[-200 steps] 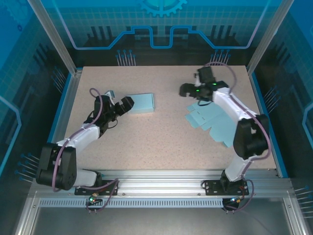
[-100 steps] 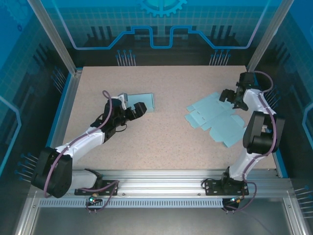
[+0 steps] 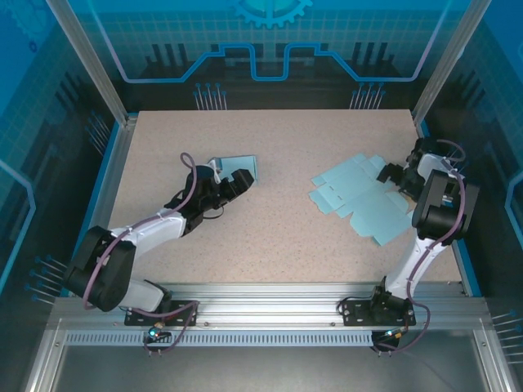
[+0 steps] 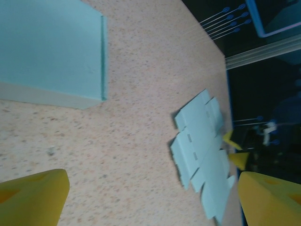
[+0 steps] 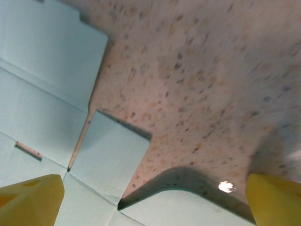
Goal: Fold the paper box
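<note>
A flat, unfolded light blue paper box (image 3: 364, 204) lies on the right half of the table. A second light blue box (image 3: 245, 163), folded shut, sits at the left centre. My left gripper (image 3: 234, 181) is open at the folded box's near edge. In the left wrist view the folded box (image 4: 51, 47) lies ahead at the upper left, with bare table between the yellow fingertips (image 4: 30, 195). My right gripper (image 3: 392, 174) is open, low over the flat sheet's right edge. Its wrist view has the sheet's flaps (image 5: 113, 155) between the spread fingertips (image 5: 277, 200).
The speckled beige table (image 3: 286, 237) is bounded by a blue rim and clear walls on the left, right and back. An aluminium rail (image 3: 270, 298) with both arm bases runs along the near edge.
My right arm has swung from the flat sheet's far side to its right edge and come down low. My left gripper has slid right along the folded box's near edge.
</note>
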